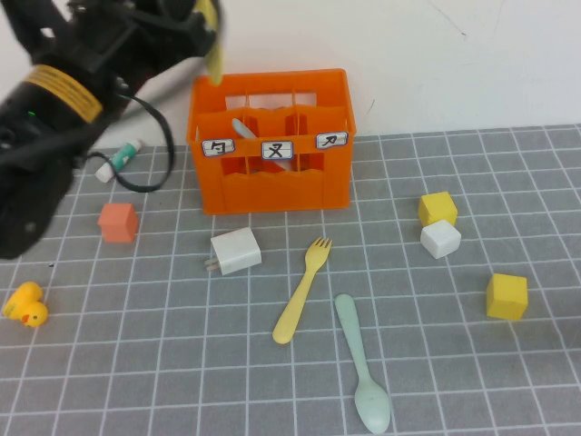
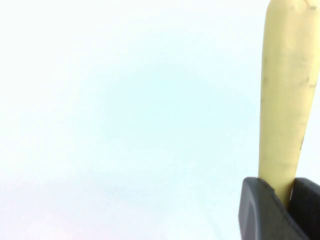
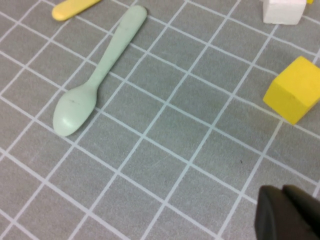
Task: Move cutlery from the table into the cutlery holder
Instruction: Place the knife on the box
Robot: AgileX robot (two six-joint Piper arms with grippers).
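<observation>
You can't see the left pincer (image 1: 201,27) whole: blur and the far edge cut it, though its fingers (image 2: 260,210) clamp the yellow knife (image 2: 287,95). The right pincer (image 3: 287,212) shows only a dark corner. Crate walls hide most of the grey utensil (image 1: 243,129).

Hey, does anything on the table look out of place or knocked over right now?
Nothing is spilled or damaged. The fork and spoon lie loose on the table, not yet in the orange holder. The left gripper holds the yellow knife above the holder's back left corner. The right gripper hovers near a yellow block.
</observation>
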